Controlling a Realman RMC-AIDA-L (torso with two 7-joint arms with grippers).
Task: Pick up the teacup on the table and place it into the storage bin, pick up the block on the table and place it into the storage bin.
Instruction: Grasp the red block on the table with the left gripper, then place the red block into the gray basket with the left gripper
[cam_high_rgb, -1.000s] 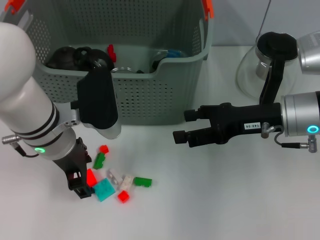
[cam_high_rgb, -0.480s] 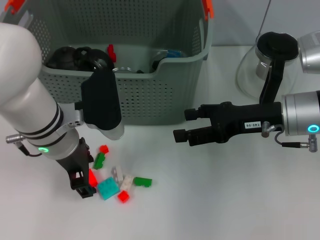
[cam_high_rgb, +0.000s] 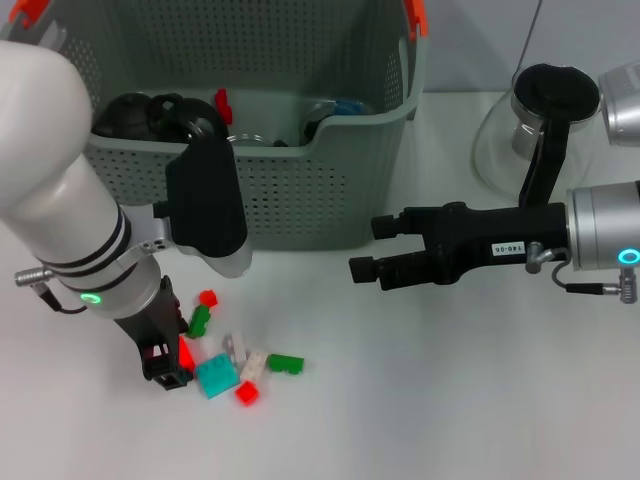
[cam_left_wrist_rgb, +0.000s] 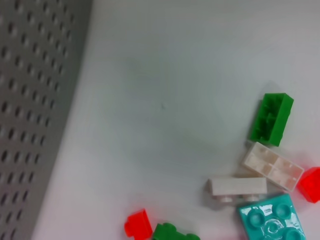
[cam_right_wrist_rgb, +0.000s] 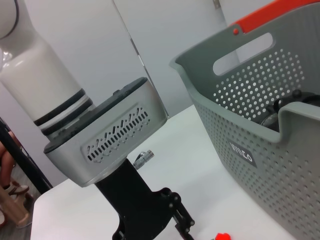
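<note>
Red plastic shows between the fingers of the left gripper (cam_high_rgb: 172, 362), which stands low over the near-left part of the white desk (cam_high_rgb: 450, 400) and seems to be closing around a red block (cam_high_rgb: 184, 353) at the left edge of a small scatter. Just right of it lie a teal block (cam_high_rgb: 214, 377), a white block (cam_high_rgb: 252, 364), a clear piece (cam_high_rgb: 233, 346), a small red block (cam_high_rgb: 247, 393) and a green block (cam_high_rgb: 285, 364); another green block (cam_high_rgb: 199, 320) and a red one (cam_high_rgb: 207, 297) sit slightly farther away. The storage bin (cam_high_rgb: 330, 200) stands just beyond the scatter, already holding dark items, and no teacup shows on the desk.

The step in hand looks like picking a block. To do it well, the grip on the red block should be confirmed square before rising, since the teal block nearly touches it and could be dragged along. Lift straight up, clear the bin's near wall with margin, then release over an open spot inside, not on the rim.

The right gripper (cam_high_rgb: 365, 252) hovers with fingers spread to the right of the bin, near a glass carafe (cam_high_rgb: 520, 130), and should stay out of the left arm's path.
</note>
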